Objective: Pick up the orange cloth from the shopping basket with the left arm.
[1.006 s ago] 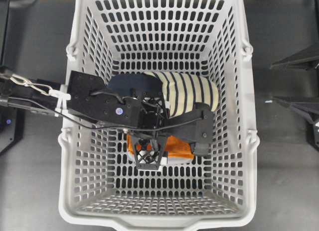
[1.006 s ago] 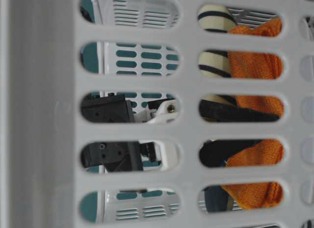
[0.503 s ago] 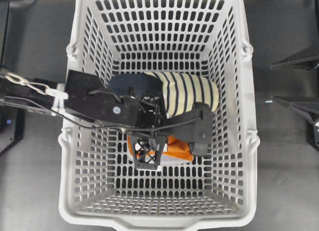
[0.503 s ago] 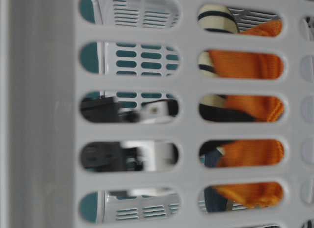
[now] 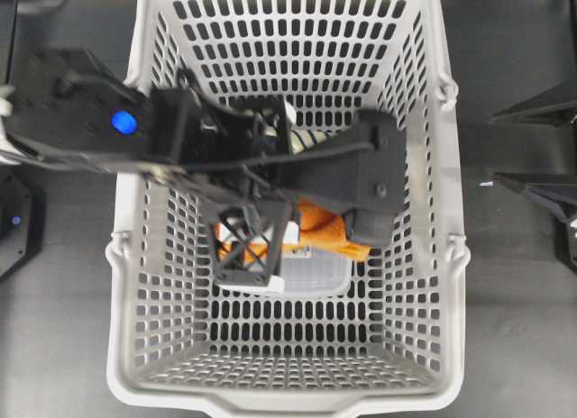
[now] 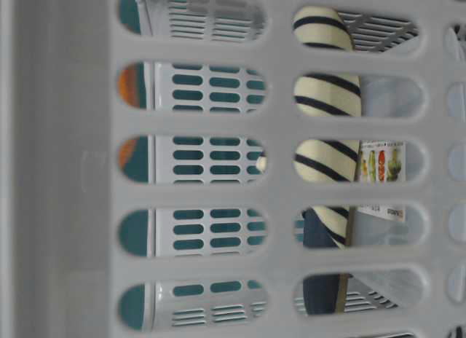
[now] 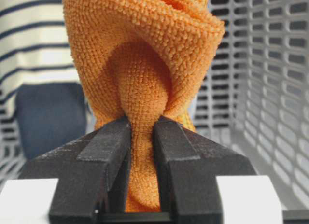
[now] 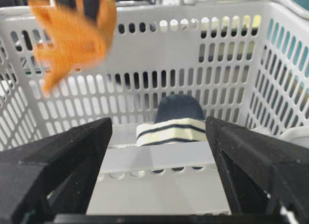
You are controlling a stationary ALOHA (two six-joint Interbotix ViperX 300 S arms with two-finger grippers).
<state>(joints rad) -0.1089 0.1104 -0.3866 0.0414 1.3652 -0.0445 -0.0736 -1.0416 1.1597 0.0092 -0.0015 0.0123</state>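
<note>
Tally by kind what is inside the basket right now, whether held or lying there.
Orange cloth, held by the left gripper: 1
Striped slipper: 1
Clear labelled package: 1
Total: 3

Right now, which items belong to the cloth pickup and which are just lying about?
Job: fuzzy rust-orange terry cloth, pinched in the left pincer; light-grey slotted plastic shopping basket.
Lying about: cream-and-navy striped slipper; clear plastic labelled package; open right pincer.

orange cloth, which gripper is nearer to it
Left. The left gripper is shut on the orange cloth, holding it up; the right gripper is open, apart from it, outside the shopping basket.
</note>
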